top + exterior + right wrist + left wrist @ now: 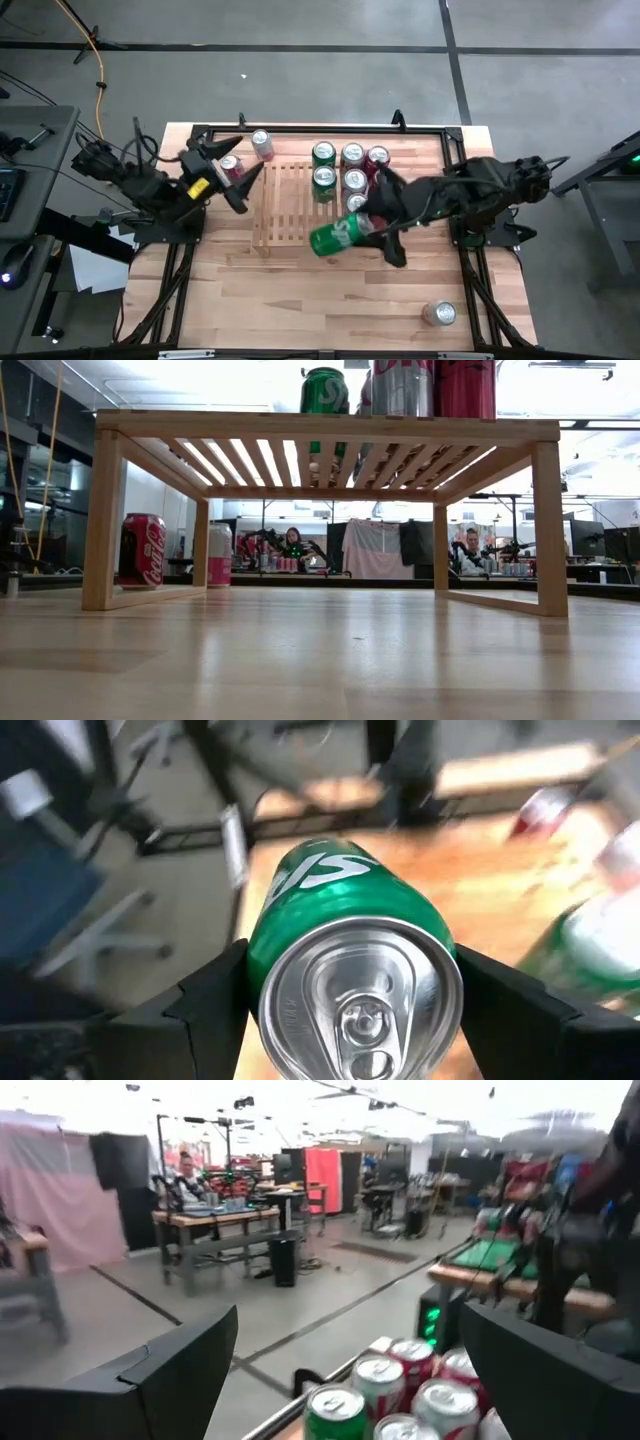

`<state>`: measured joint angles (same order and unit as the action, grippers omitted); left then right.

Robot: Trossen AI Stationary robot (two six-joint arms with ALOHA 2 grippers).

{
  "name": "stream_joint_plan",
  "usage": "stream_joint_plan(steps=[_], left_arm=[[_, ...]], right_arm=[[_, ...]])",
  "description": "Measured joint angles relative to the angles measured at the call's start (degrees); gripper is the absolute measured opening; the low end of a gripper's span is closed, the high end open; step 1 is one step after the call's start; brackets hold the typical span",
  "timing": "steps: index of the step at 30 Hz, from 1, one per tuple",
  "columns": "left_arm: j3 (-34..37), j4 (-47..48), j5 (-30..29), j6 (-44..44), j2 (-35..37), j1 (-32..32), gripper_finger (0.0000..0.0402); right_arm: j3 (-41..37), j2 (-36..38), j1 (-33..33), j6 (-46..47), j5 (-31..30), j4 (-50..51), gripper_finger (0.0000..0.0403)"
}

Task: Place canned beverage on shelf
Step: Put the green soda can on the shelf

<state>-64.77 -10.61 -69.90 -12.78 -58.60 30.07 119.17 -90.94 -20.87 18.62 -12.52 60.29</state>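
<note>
The light wood slatted shelf (283, 205) stands mid-table and fills the low view (330, 428). Several cans stand on its far right part (340, 168). My right gripper (372, 226) is shut on a green can (333, 238) over the shelf's near right corner. My left gripper (231, 176) is open and empty at the shelf's left end, over a red can (232, 166) that stands on the table. In the left wrist view its fingers (170, 1370) are wide apart with nothing between them. A pink can (262, 145) stands on the table at the far left. My right gripper pinches the green can's round wall just below its top rim (262, 982), one finger (205, 1005) on each side. The fingers come slanting down from the table's right and lie along the can. The can is tilted, its top (362, 1000) toward my wrist, lifted clear of shelf and table.
A silver can (440, 314) stands near the table's front right corner. In the low view the red can (143, 550) and the pink can (219, 555) show near the shelf's left legs. A black frame rims the table. People sit in the room beyond the table.
</note>
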Motion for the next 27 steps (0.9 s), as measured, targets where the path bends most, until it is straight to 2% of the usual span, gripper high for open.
stream_joint_plan(steps=[3,10,15,19,24,27], left_arm=[[0.00,0.45,2.41,1.65,2.07,-0.01,0.0373],[0.00,5.77,6.44,-0.20,6.88,-0.03,0.0374],[0.02,14.37,13.09,5.76,11.27,-0.03,0.0374],[0.02,24.77,22.76,14.80,14.56,-0.09,0.0374],[0.02,35.34,40.76,31.85,15.75,-1.22,0.0374],[0.04,38.64,48.91,40.37,14.19,-1.99,0.0374]], right_arm=[[0.00,-1.26,-1.04,4.32,2.96,1.06,0.0282],[0.00,-7.55,-3.05,11.79,0.81,-0.92,0.0282],[0.00,-11.63,-2.19,15.54,-0.93,-1.42,0.0282],[0.00,-13.70,-1.43,16.99,-0.96,-1.40,0.0282],[0.00,-14.16,-1.28,17.19,-1.08,-1.77,0.0282],[0.00,-13.99,-1.28,16.48,-2.57,-2.85,0.0282]])
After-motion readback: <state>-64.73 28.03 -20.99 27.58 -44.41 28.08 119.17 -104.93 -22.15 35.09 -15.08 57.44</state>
